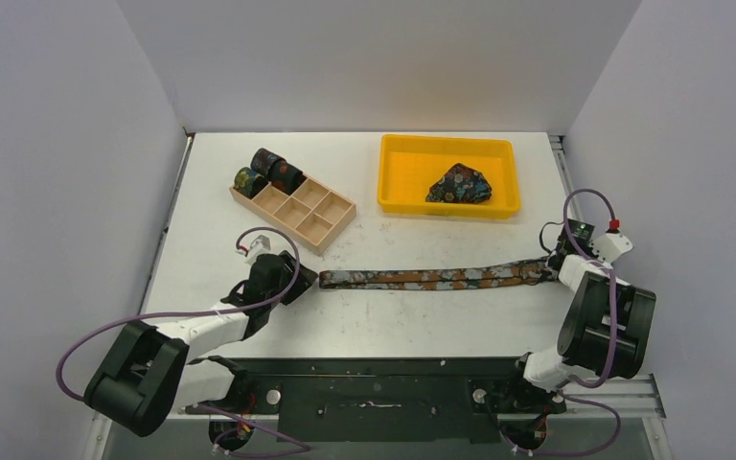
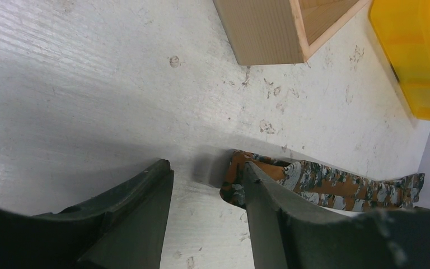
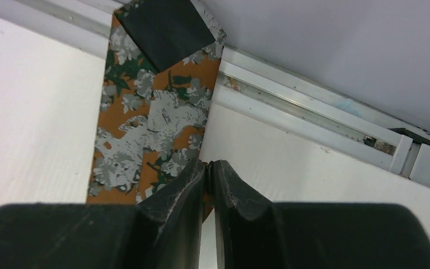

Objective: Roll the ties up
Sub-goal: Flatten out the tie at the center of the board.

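Observation:
A brown-rust tie with blue-grey speckles (image 1: 431, 278) lies flat and stretched across the table between my grippers. My left gripper (image 1: 305, 280) is open at its narrow left end. In the left wrist view that end (image 2: 234, 182) pokes just inside the right finger (image 2: 269, 213), with my left gripper (image 2: 207, 171) low over the table. My right gripper (image 1: 554, 264) is shut on the wide right end. In the right wrist view my right gripper (image 3: 208, 166) pinches the edge of the tie (image 3: 151, 123). Three rolled ties (image 1: 266, 171) sit in the wooden box. A blue floral tie (image 1: 460, 184) lies bunched in the yellow tray.
The wooden compartment box (image 1: 309, 218) stands at the back left and shows in the left wrist view (image 2: 263, 31). The yellow tray (image 1: 402, 205) stands at the back right, also in the left wrist view (image 2: 414, 56). A metal rail (image 3: 313, 120) runs along the table's right edge.

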Robot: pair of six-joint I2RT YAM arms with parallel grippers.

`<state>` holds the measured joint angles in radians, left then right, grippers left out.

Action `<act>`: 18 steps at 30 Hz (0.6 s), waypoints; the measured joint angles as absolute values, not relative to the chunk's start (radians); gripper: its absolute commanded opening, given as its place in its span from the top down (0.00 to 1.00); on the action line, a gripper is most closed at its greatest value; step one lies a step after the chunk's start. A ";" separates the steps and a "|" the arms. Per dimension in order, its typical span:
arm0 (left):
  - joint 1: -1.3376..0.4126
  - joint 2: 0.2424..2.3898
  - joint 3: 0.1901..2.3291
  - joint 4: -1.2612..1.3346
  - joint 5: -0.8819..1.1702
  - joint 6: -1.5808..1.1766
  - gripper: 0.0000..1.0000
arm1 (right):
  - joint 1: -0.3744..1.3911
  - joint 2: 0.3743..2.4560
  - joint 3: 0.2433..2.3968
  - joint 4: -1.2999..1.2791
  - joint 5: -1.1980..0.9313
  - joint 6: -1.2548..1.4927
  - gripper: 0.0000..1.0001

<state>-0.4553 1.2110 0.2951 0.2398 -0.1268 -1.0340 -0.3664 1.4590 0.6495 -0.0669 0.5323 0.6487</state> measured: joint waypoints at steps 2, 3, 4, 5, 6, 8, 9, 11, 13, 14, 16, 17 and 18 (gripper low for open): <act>-0.455 1.205 0.292 0.239 -0.127 -1.034 0.47 | -0.368 1.484 0.650 -0.064 0.513 0.640 0.46; -0.455 1.200 0.292 0.237 -0.127 -1.034 0.46 | -0.368 1.487 0.650 -0.066 0.504 0.638 0.39; -0.455 1.195 0.291 0.234 -0.126 -1.034 0.45 | -0.368 1.486 0.651 -0.069 0.496 0.636 0.35; -0.455 1.190 0.290 0.229 -0.126 -1.034 0.44 | -0.367 1.483 0.654 -0.070 0.491 0.632 0.32; -0.455 1.184 0.290 0.224 -0.126 -1.034 0.42 | -0.366 1.480 0.660 -0.075 0.486 0.631 0.31; -0.455 1.169 0.290 0.207 -0.126 -1.034 0.41 | -0.357 1.463 0.679 -0.090 0.481 0.637 0.29; -0.455 1.160 0.289 0.197 -0.126 -1.034 0.41 | -0.352 1.449 0.688 -0.096 0.482 0.640 0.29; -0.455 1.139 0.284 0.177 -0.126 -1.034 0.41 | -0.332 1.408 0.703 -0.109 0.483 0.649 0.29; -0.456 1.115 0.279 0.152 -0.126 -1.034 0.41 | -0.288 1.341 0.719 -0.125 0.480 0.676 0.29; -0.457 1.103 0.276 0.142 -0.126 -1.034 0.41 | -0.276 1.318 0.723 -0.127 0.476 0.688 0.29; -0.457 1.079 0.268 0.124 -0.123 -1.034 0.41 | -0.245 1.269 0.724 -0.131 0.456 0.718 0.29; -0.457 1.067 0.264 0.115 -0.122 -1.034 0.41 | -0.235 1.247 0.720 -0.132 0.444 0.733 0.29; -0.457 1.056 0.261 0.107 -0.120 -1.035 0.41 | -0.234 1.235 0.713 -0.131 0.436 0.745 0.29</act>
